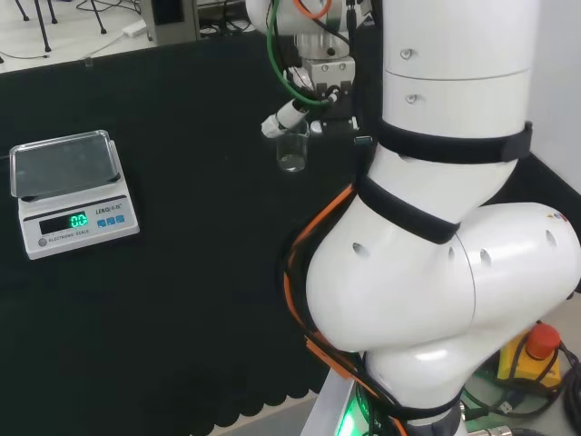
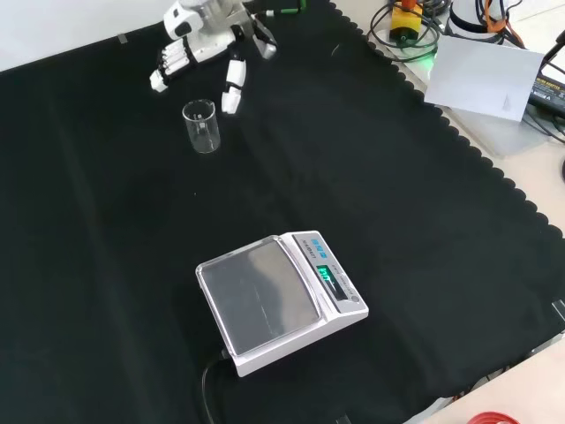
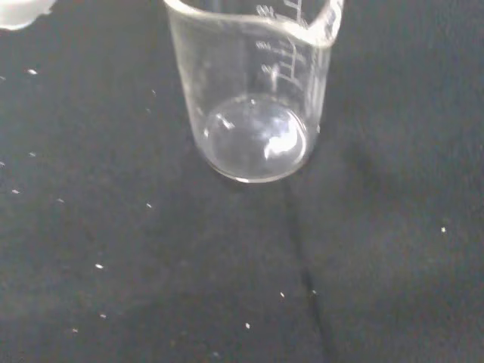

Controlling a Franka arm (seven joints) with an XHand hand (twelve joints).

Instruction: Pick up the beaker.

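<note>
A small clear glass beaker [image 2: 202,126] stands upright on the black cloth, empty as far as the wrist view shows [image 3: 253,98]. The hand [image 2: 199,44] hovers just behind and above it in the front view, fingers spread and nearly straight, one fingertip [image 2: 232,93] hanging close to the beaker's rim without touching it. In the head view the beaker [image 1: 291,150] sits just below a white fingertip [image 1: 280,121], left of the arm's big white links. The hand holds nothing.
A white digital scale [image 2: 278,300] with a clear pan cover stands in the middle of the cloth, at the left in the head view [image 1: 71,191]. The cloth's scalloped edge [image 2: 459,132] runs along the right of the front view, with cables and papers beyond.
</note>
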